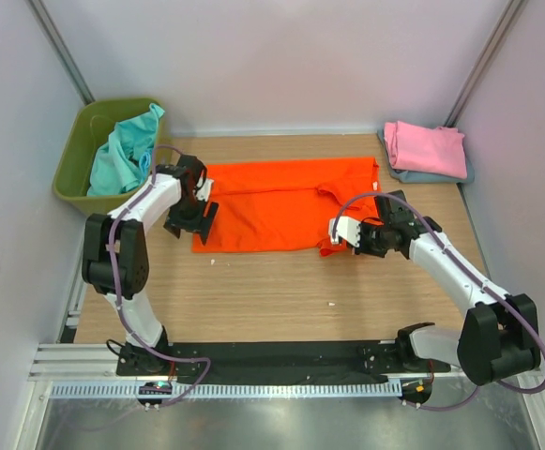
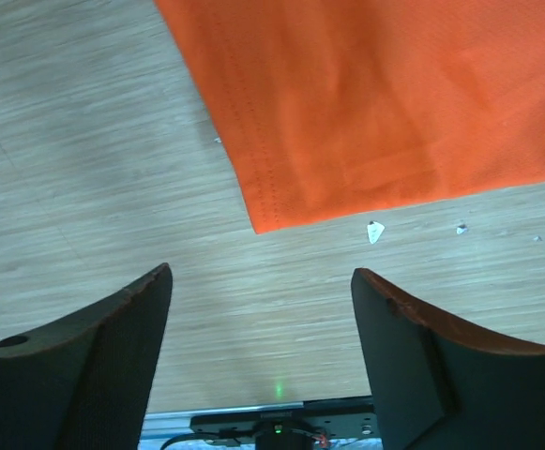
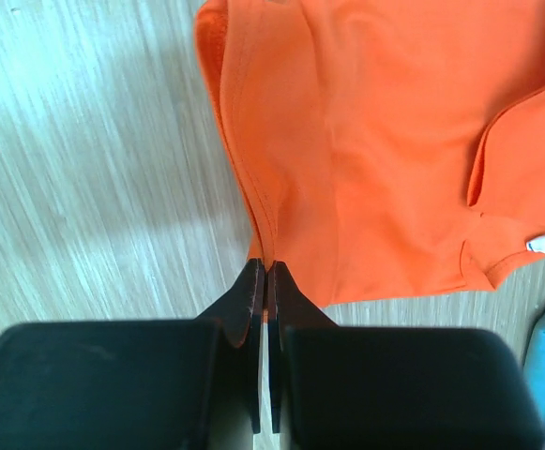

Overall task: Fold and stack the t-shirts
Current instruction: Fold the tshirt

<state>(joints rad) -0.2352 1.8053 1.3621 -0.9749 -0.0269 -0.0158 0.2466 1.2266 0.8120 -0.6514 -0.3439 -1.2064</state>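
The bright orange t-shirt (image 1: 281, 202) lies spread flat across the middle of the table. My left gripper (image 1: 189, 220) hovers at its near left corner. In the left wrist view that gripper (image 2: 261, 272) stands open over bare wood, just short of the shirt's corner (image 2: 394, 103). My right gripper (image 1: 333, 239) is at the shirt's near right corner. The right wrist view shows this gripper (image 3: 267, 265) shut on the hemmed edge of the orange cloth (image 3: 385, 141). A folded pink t-shirt (image 1: 427, 148) rests on a grey-blue one (image 1: 431, 175) at the back right.
An olive-green bin (image 1: 70, 164) at the back left holds teal t-shirts (image 1: 127, 150). Small white scraps (image 2: 375, 231) lie on the wood near the shirt's left corner. White walls close in the table on three sides.
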